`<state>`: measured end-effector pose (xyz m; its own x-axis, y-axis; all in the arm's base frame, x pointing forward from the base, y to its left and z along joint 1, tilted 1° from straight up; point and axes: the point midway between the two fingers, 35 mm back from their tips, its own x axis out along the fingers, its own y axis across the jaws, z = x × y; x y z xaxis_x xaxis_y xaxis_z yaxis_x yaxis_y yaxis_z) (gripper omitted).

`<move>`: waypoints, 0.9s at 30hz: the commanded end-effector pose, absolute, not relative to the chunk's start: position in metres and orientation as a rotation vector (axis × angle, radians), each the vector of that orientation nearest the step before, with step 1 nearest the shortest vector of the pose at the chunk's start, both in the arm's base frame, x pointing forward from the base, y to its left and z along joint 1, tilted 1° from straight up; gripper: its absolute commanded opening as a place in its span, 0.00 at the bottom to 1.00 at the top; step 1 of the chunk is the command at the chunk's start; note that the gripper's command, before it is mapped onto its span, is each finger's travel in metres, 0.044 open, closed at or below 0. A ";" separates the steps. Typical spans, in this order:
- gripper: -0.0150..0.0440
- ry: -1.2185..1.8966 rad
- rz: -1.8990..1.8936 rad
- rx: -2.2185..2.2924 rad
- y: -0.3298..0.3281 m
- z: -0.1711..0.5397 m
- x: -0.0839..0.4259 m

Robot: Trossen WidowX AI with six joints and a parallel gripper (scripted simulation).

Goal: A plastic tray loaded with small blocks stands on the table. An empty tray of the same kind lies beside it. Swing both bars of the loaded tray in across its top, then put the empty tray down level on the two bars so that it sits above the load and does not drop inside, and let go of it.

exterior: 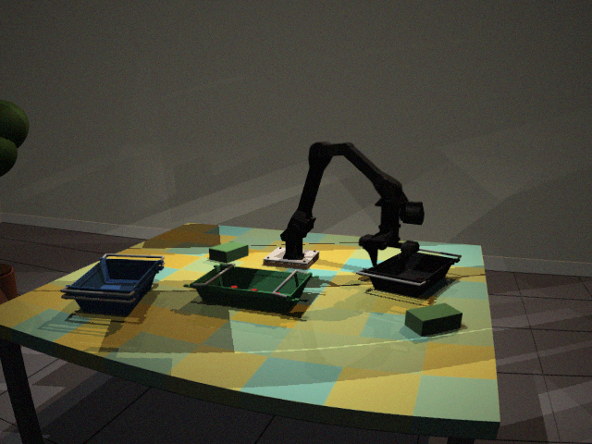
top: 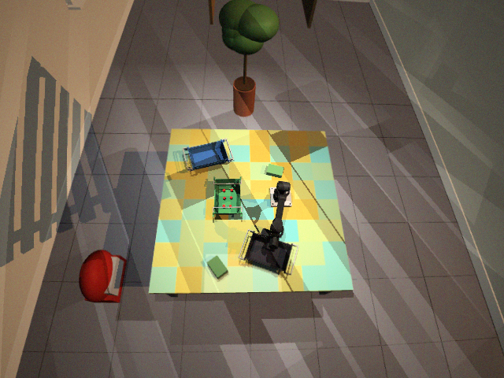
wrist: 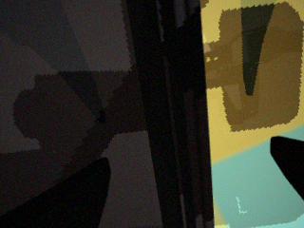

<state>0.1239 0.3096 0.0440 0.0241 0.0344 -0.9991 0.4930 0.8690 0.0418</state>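
Note:
The green loaded tray [top: 214, 195] [exterior: 243, 298] stands on the table with small red blocks inside. Its two wire bars lie across its top, one near each end: one bar [top: 227, 183] [exterior: 216, 277] and the other bar [top: 227, 207] [exterior: 286, 282]. An empty black tray [top: 260, 253] [exterior: 396, 287] [wrist: 154, 157] stands apart from it, its bars out over its ends. My gripper [top: 268, 239] [exterior: 390, 264] [wrist: 188, 155] is open and empty at the black tray's long side nearest the arm base. In the wrist view, that side wall runs between the fingertips. The exact fingertip height is unclear.
An empty blue tray [top: 206, 156] [exterior: 110, 304] stands beyond the green tray, its bars out over its ends. One green box [top: 274, 170] [exterior: 228, 252] lies near the arm base [top: 285, 202] [exterior: 290, 261]; another green box [top: 217, 266] [exterior: 433, 319] lies near the black tray.

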 end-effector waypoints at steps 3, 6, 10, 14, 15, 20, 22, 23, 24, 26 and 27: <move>1.00 1.513 -0.382 0.432 0.307 0.032 0.124; 0.98 1.513 -0.382 0.432 0.307 0.032 0.124; 0.88 1.513 -0.382 0.432 0.307 0.032 0.124; 0.78 1.513 -0.382 0.432 0.307 0.032 0.124; 0.75 1.513 -0.382 0.432 0.307 0.032 0.124; 0.64 1.513 -0.382 0.432 0.307 0.032 0.124; 0.62 1.513 -0.382 0.432 0.307 0.032 0.124; 0.61 1.513 -0.382 0.432 0.307 0.032 0.124; 0.60 1.513 -0.382 0.432 0.307 0.032 0.124; 0.57 1.513 -0.382 0.432 0.307 0.032 0.124; 0.56 1.513 -0.382 0.432 0.307 0.032 0.124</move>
